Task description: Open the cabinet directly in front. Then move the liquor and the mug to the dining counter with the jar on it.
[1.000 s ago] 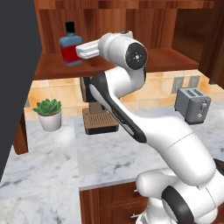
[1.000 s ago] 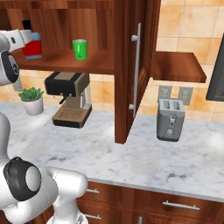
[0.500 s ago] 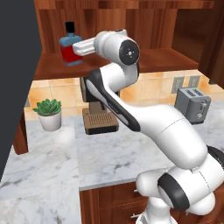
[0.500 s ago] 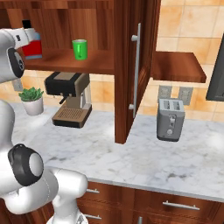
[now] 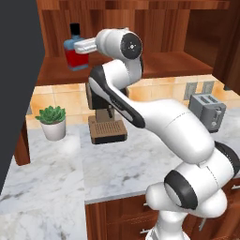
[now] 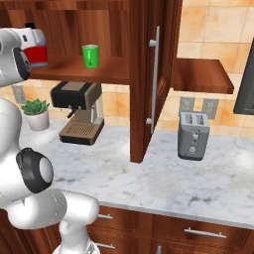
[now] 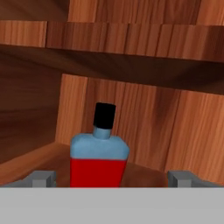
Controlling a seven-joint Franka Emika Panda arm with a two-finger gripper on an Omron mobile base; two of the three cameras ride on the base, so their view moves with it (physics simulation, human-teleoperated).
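The cabinet (image 5: pixel 154 28) stands open, its right door (image 6: pixel 145 74) swung out over the worktop. The liquor (image 5: pixel 75 57), a squat bottle with a red lower half, blue shoulders and a black cap, stands at the left of the cabinet shelf (image 6: pixel 35 53). My gripper (image 7: pixel 113 179) is open at shelf height. In the hand view its fingertips (image 7: pixel 41 178) stand either side of the liquor (image 7: pixel 99 157), apart from it. The bright green mug (image 6: pixel 90 55) stands upright on the same shelf, to the right of the bottle. The dining counter and the jar are out of view.
Below the shelf, a brown coffee machine (image 5: pixel 107 123), a potted plant (image 5: pixel 52 123) and a grey toaster (image 6: pixel 193 135) stand on the marble worktop (image 6: pixel 163 181). A dark door panel (image 5: pixel 16 79) hangs at the left. A lower wooden shelf (image 6: pixel 202 77) sits right of the door.
The arm has risen and stretched left, bringing the open hand up to the liquor bottle. Bottle and mug have not moved.
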